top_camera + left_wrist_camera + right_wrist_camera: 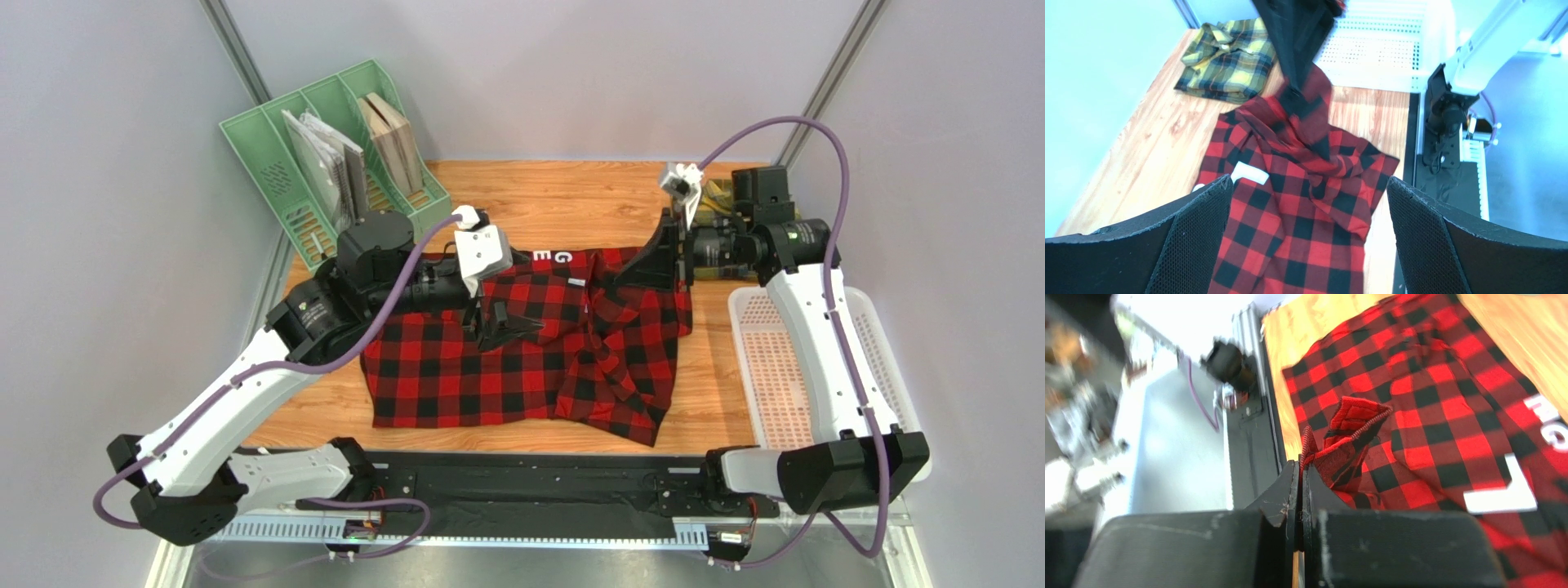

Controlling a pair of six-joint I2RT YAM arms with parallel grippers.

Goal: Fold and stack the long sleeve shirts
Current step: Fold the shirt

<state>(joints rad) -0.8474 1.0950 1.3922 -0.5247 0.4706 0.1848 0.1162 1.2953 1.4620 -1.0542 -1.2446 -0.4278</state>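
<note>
red shirt (528, 361): mid-table, spread, far-right edge lifted
yellow shirt (1226, 61): folded, far right
left gripper (1309, 184): jaws wide, empty, above red shirt
right gripper (1300, 471): clamped on lifted edge
step: folding red shirt
next: likely carry edge leftward

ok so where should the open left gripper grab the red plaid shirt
Probably the lifted edge of the red plaid shirt, by the right gripper, coming in high from the left. That edge is held up off the table, beside the far-right fold the right gripper is shut on, so the left gripper could close on it.
</note>
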